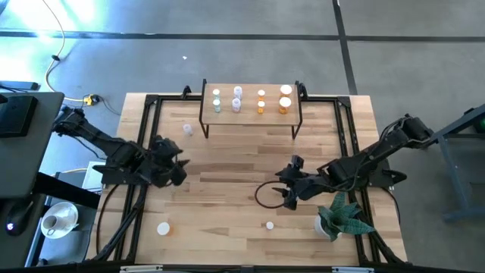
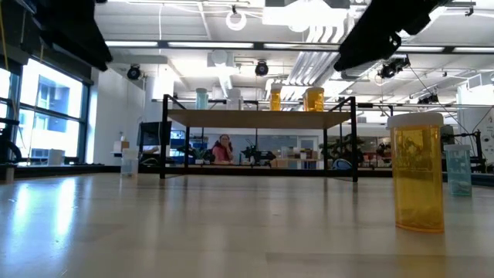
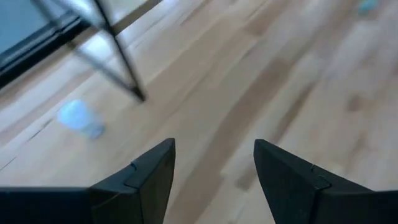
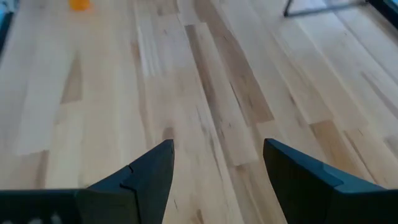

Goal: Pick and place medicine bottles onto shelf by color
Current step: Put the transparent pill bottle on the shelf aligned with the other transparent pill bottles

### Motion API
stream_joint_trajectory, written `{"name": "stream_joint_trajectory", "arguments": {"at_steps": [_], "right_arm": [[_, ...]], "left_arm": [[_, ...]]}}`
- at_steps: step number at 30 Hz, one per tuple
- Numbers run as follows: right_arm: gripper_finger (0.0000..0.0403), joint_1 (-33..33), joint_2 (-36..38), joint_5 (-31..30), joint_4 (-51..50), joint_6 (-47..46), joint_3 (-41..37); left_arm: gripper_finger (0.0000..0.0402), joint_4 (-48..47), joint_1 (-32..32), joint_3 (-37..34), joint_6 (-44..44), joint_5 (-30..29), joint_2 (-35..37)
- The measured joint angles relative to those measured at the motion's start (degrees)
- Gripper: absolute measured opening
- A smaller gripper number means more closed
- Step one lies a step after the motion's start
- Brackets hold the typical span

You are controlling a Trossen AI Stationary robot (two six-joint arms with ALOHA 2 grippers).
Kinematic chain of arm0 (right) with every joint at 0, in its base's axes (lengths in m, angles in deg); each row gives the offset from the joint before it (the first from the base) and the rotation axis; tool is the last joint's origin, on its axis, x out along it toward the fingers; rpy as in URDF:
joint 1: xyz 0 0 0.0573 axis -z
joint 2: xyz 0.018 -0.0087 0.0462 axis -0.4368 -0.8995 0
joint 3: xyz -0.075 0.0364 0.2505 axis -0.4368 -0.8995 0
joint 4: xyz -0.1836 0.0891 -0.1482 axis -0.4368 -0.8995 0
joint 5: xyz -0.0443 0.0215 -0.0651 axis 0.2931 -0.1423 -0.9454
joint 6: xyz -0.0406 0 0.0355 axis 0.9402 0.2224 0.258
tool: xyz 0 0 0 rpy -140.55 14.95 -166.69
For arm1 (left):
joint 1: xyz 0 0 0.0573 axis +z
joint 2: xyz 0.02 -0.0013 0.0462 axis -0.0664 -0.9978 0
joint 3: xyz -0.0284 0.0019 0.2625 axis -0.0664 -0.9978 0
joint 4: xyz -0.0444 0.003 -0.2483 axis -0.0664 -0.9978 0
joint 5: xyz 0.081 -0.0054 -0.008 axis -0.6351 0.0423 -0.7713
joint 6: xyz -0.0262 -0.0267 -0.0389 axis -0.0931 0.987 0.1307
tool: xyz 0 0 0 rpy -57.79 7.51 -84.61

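Tool [image 1: 179, 161] on the left arm hangs over the left middle of the counter [image 1: 227, 163], its fingers [image 3: 149, 180] spread apart with only bare wood between them. The right tool [image 1: 288, 186] hovers over the counter right of centre, also released and gripping nothing, its fingers [image 4: 146, 180] parted above the boards.

Nearest the left tool, a whitish bottle [image 1: 187, 130] stands on the counter just left of the shelf's near left leg. An orange bottle [image 1: 164, 227] stands at the near left of the counter, well apart from both tools, and a small white-capped bottle [image 1: 270, 225] stands near the front edge, just this side of the right tool.

The shelf [image 1: 250, 114] stands at the far middle of the counter. On it, pale green and whitish bottles [image 1: 227, 100] sit on the left half and orange bottles [image 1: 274, 100] on the right half, all upright.

A potted plant [image 1: 341, 214] sits at the near right corner.
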Motion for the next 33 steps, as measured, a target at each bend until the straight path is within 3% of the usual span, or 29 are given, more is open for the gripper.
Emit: {"name": "stream_joint_trajectory", "arguments": {"at_steps": [9, 21, 24, 29, 33], "right_arm": [[0.0238, 0.57, 0.14, -0.15, 11.34, 12.01, 0.08], [0.0238, 0.96, 2.21, -5.43, 10.91, 17.93, 4.48], [0.0238, 0.96, 2.12, -5.47, 8.57, 16.15, 4.48], [0.0238, 0.96, 2.05, -5.44, 5.39, 12.96, 4.48], [0.0238, 1.09, 2.05, -5.42, 5.76, 14.24, 4.48]], "left_arm": [[0.0209, -5.27, 14.52, -0.01, -1.97, 3.88, 0.02], [0.0209, -4.33, 29.14, -0.03, -6.59, 8.39, -3.49], [0.0209, -0.98, 32.04, -1.88, -10.17, 9.28, -4.17], [0.0209, 8.51, 38.01, -9.08, -15.18, 16.45, -2.88], [0.0209, 15.49, 41.75, -12.25, -17.6, 15.64, -2.86]]}}
